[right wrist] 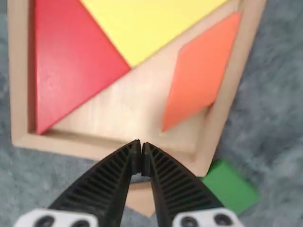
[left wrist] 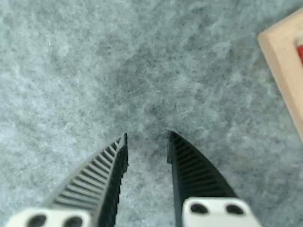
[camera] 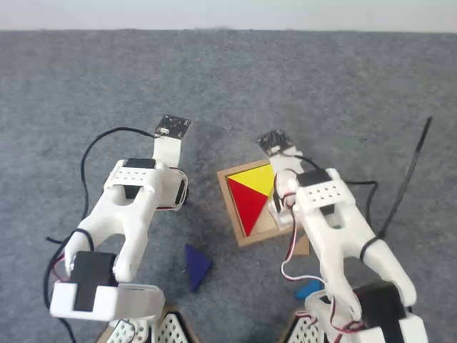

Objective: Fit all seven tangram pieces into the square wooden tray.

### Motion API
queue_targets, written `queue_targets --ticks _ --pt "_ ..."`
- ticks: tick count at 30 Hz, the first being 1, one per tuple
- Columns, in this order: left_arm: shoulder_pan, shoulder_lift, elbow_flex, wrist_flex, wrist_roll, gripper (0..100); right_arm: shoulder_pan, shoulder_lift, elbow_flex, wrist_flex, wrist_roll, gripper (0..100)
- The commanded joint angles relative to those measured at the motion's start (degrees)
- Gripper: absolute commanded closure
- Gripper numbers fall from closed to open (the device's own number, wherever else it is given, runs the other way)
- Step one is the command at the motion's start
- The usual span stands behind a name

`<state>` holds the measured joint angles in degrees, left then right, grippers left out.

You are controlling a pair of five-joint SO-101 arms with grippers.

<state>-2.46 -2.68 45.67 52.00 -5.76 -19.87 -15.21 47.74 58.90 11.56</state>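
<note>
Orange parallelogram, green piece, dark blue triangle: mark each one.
orange parallelogram (right wrist: 201, 71), right wrist view, middle of its top face.
green piece (right wrist: 230, 187), right wrist view, middle of the visible part.
dark blue triangle (camera: 196, 266), high view, middle of its face.

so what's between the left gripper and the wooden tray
Just bare grey carpet. The left wrist view shows it running from the open left gripper to the tray, nothing on it.

White plastic arms (camera: 132, 214) carry black motor blocks (camera: 91, 270), with black and red cables (camera: 83, 163). Their fingers (left wrist: 189, 175) are black, ribbed and tapered.
</note>
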Motion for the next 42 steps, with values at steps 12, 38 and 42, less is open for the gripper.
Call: queue_targets --ticks 12,38,42 --pt "0.7 0.1 -1.4 -0.9 -0.5 86 3.0 9.5 -4.2 -6.7 1.1 97.2" --pt "0.7 0.1 -1.4 -1.0 -0.5 86 4.4 11.6 -13.1 -6.8 2.2 97.2" --pt "0.7 0.1 -1.4 -1.1 -0.5 86 4.9 11.6 -12.4 -6.6 2.2 97.1"
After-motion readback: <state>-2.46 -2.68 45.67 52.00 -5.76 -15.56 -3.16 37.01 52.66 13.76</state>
